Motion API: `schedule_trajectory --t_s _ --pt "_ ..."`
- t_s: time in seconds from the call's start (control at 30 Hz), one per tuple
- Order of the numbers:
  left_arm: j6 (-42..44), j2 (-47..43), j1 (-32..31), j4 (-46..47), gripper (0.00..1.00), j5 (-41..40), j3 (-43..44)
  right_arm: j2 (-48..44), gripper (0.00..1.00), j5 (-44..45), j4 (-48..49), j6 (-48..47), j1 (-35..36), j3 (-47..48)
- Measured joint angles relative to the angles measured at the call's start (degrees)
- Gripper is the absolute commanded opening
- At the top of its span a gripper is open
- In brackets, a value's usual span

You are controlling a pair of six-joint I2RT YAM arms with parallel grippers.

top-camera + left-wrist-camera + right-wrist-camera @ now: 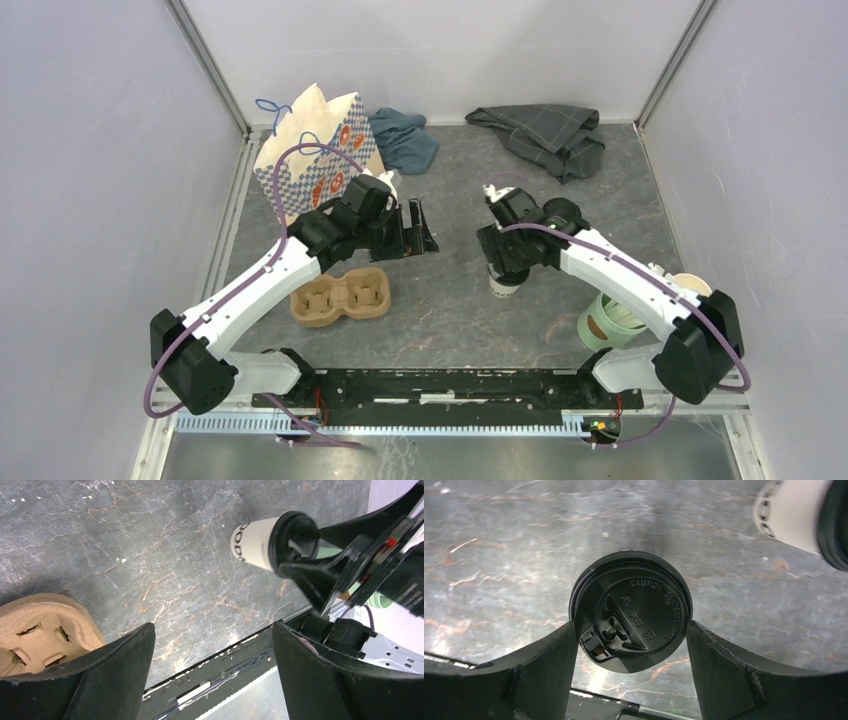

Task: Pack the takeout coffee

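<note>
Flanking takeout coffee (630, 611), right hand (631, 626) wide.

The takeout coffee (630, 611), a small white paper cup capped by a round black embossed lid, stands upright. It sits centred between the fingers of the right gripper (630, 630), with its lid rim right at both.

1. A robotics lab test cell: plain pale lilac wall panels (90, 150) framed by bare aluminium posts (210, 70) box in a dark grey marbled worktop (450, 300).
2. A white-and-black left robot arm (250, 290) and its right twin (620, 275), trailing purple cables (300, 160), are bolted to a black base rail (440, 385).
</note>
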Motion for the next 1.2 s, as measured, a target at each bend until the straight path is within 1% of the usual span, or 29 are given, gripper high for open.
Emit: schedule_trajectory --t_s 0.33,0.47,0.53,0.7,0.83,1.0,1.13,1.2 --pt "0.0 -0.04 0.0 -0.37 0.93 0.11 0.07 -11.13 0.78 1.38 2.91 -1.79 -18.08 -9.55" --pt "0.02 -0.04 0.0 -1.38 0.93 0.17 1.16 -13.9 0.8 1.22 3.78 -2.75 -22.16 -11.74" --pt "0.04 -0.04 0.0 -1.97 0.93 0.17 2.25 -14.58 0.84 1.14 3.87 -3.26 -23.82 -12.17" --pt "0.31 -0.04 0.0 -2.8 0.93 0.11 5.81 -14.53 0.98 1.18 3.43 -4.96 -24.96 -11.78" --pt "0.96 -0.35 0.0 -3.65 0.93 -0.11 8.28 -14.45 0.98 0.59 1.31 -6.56 -25.0 -10.4" --pt "1.99 -1.99 0.0 -5.62 0.93 -0.42 8.94 -14.49 0.98 -0.42 -1.33 -7.93 -25.0 -6.73" --pt "2.08 -3.58 0.0 -7.41 0.93 -1.64 9.03 -14.49 0.98 -0.98 -4.02 -9.01 -25.0 -2.32" --pt "2.05 -4.5 0.0 -8.79 0.93 -2.16 9.25 -14.45 0.98 -1.55 -5.86 -9.35 -24.68 1.46"
